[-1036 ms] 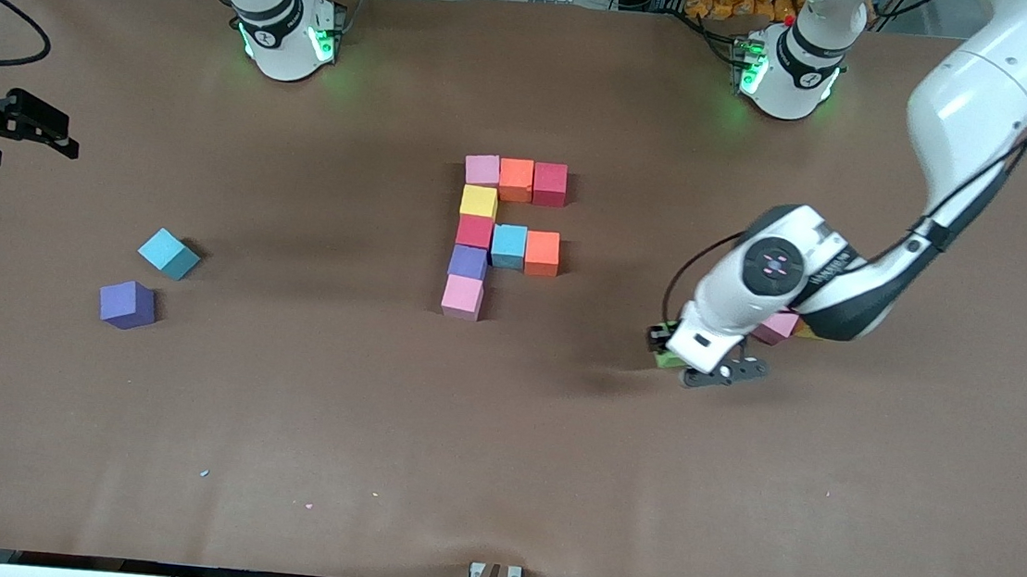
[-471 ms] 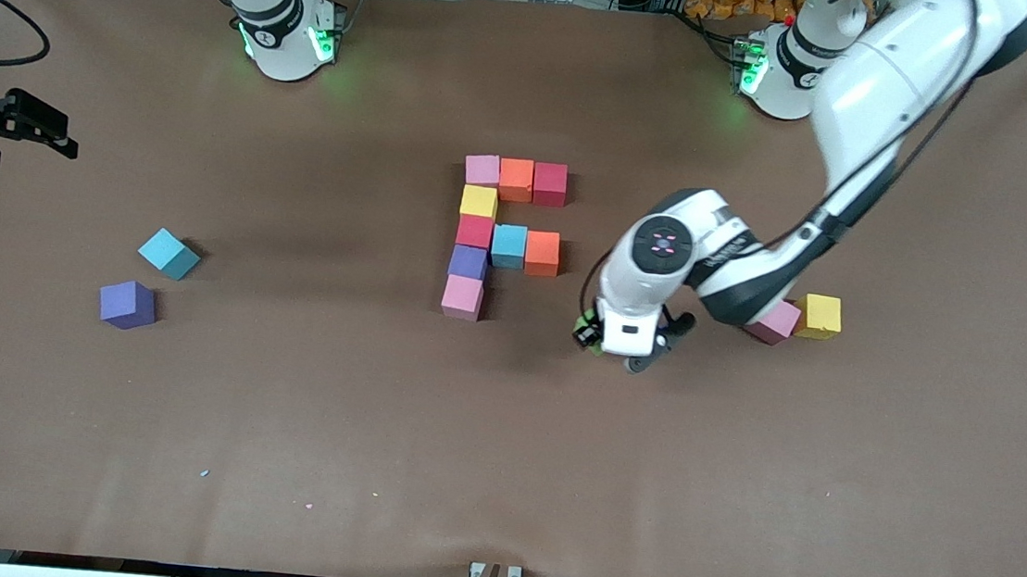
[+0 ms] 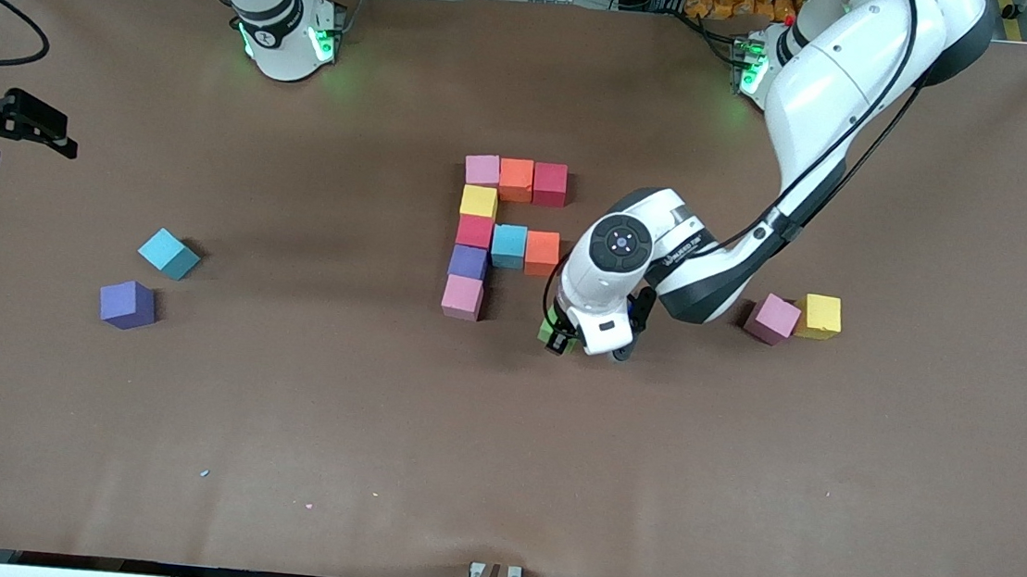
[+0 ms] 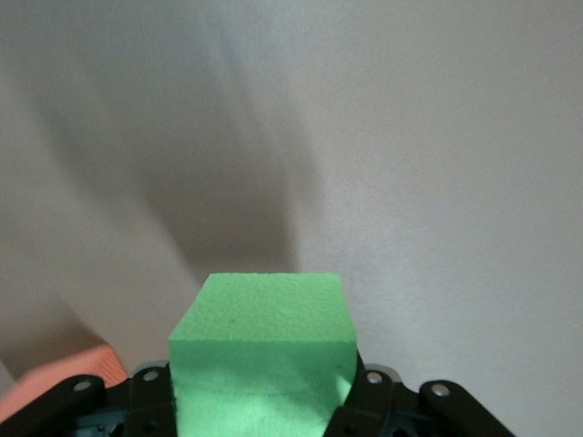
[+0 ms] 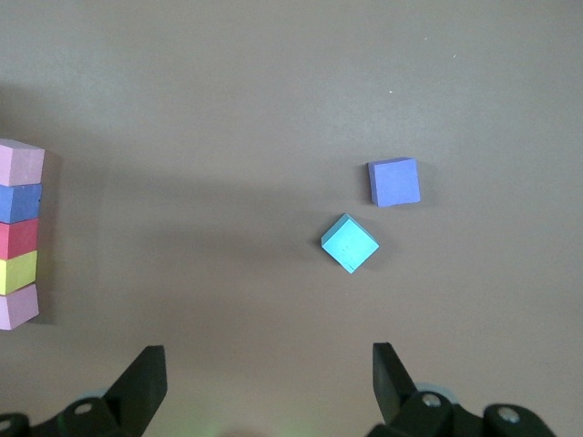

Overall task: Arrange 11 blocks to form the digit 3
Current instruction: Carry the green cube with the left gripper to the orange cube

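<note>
While the right arm waits at its end of the table, we see its right gripper (image 5: 264, 387) with fingers spread wide and nothing between them, up in the air over bare table, with a loose light blue block (image 3: 168, 254) and a loose purple block (image 3: 127, 304) lying below it, apart from each other, purple nearer the front camera. We have the left gripper (image 3: 565, 338) clamped tight on a green block (image 4: 262, 350), hovering over the table (image 3: 371, 425) just beside the partial figure, toward the left arm's end from the pink block (image 3: 462, 297) that ends the spine. Built so far, nine cubes touching: top bar of pink (image 3: 482, 170), orange (image 3: 516, 179), red (image 3: 550, 184); spine running toward the front camera from the pink one with yellow (image 3: 478, 202), red (image 3: 474, 230), purple (image 3: 468, 262), then that pink end block; middle bar of light blue (image 3: 509, 245) and orange (image 3: 542, 253) off the red spine cube. We see two more loose cubes toward the left arm's end, a pink one (image 3: 772, 319) and a yellow one (image 3: 820, 316), touching or nearly so. From the left wrist view we get the green cube's top face and an orange corner (image 4: 55, 387) at the edge.
</note>
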Action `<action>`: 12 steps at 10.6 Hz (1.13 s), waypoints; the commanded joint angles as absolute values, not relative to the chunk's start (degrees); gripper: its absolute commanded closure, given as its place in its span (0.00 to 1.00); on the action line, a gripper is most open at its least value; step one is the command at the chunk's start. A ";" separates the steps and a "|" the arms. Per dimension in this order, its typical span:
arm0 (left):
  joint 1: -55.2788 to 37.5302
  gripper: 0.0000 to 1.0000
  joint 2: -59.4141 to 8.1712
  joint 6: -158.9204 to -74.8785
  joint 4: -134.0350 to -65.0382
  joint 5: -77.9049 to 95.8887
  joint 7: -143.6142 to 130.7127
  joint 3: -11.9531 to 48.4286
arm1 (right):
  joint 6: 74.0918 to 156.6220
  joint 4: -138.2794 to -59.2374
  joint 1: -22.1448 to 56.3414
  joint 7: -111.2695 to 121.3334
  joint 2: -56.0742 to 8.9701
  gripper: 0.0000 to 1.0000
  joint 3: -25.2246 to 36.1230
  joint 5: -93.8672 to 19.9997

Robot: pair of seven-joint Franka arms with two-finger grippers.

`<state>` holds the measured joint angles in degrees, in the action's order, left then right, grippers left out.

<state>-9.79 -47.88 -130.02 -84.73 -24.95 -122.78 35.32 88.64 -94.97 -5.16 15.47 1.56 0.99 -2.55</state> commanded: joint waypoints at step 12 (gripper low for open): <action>-28.65 1.00 -53.00 -135.53 -77.69 -23.29 -149.59 21.27 | 87.63 -93.52 -6.15 14.94 1.05 0.00 0.18 -1.76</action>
